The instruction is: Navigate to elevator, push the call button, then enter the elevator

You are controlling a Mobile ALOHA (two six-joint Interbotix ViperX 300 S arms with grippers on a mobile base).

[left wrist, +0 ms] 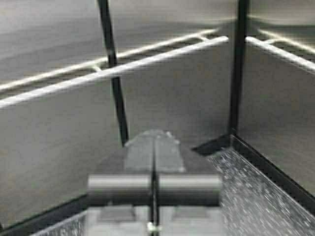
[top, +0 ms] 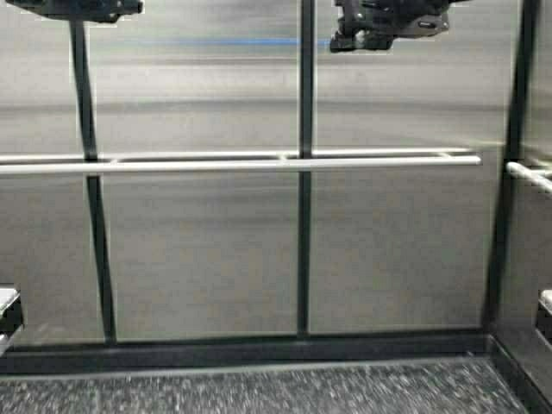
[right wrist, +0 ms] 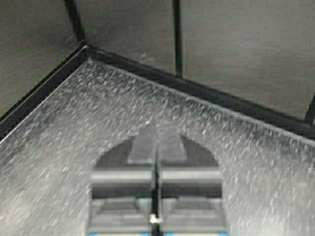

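Inside the elevator (top: 207, 259), the robot faces the steel back wall, whose panels are split by dark vertical seams. A white handrail (top: 259, 161) runs across that wall at mid-height, and a second rail (top: 530, 175) starts on the right side wall. A dark baseboard (top: 259, 349) edges the speckled floor (top: 259, 392) below.

The left gripper (left wrist: 154, 145) has its fingers pressed together, the two pads meeting along a thin centre line with nothing between them. It touches nothing. In the left wrist view it points toward a corner of the cab, where the back wall's handrail (left wrist: 113, 71) and the side rail (left wrist: 280, 51) nearly meet, well apart from the fingertips. The floor (left wrist: 246, 191) shows beside it.

The right gripper (right wrist: 157, 142) is likewise pressed closed and holds nothing. It hangs over the speckled floor (right wrist: 74, 162), aimed down toward a corner where the baseboard (right wrist: 206, 93) meets the steel panels (right wrist: 236, 54); it is clear of both wall and floor.

In the high view only dark parts of the two arms show at the top edge, the left arm (top: 78, 9) on the left and the right arm (top: 388, 21) right of centre, both in front of the upper wall panels and above the handrail.
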